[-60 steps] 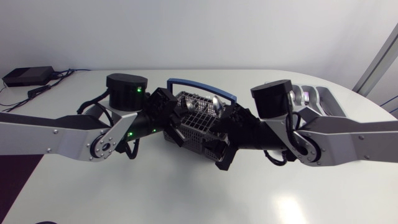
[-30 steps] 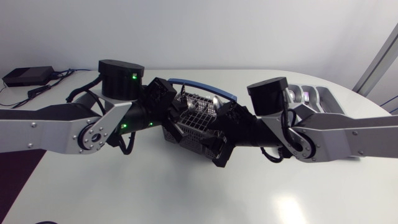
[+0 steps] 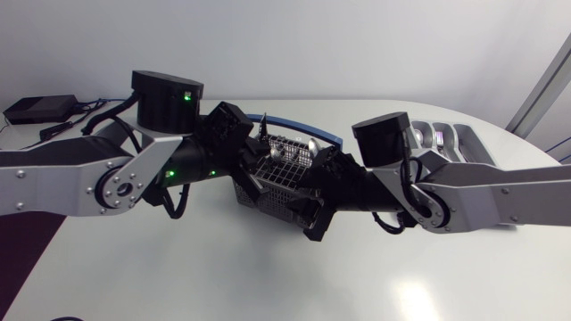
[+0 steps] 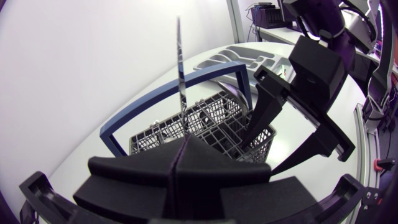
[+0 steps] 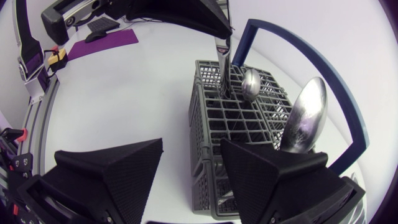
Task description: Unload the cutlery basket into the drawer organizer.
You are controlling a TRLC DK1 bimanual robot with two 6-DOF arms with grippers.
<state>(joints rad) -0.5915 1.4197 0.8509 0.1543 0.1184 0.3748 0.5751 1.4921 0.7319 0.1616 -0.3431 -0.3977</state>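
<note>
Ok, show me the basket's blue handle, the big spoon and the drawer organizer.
blue handle [image 5: 249,35], right wrist view, upright near its corner.
big spoon [image 5: 303,116], right wrist view, middle of bowl.
drawer organizer [image 3: 460,136], head view, divider ridge.

a small black box [image 3: 36,109] with cables [image 3: 61,130] sits at the white table's [image 3: 268,285] far left corner.

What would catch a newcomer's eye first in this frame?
Both arms crowd over the grey cutlery basket with the blue handle, at mid-table. The left gripper has its fingers shut on a slim piece of cutlery above the basket. The right gripper is open at the basket's edge, next to two spoons standing in it.
</note>
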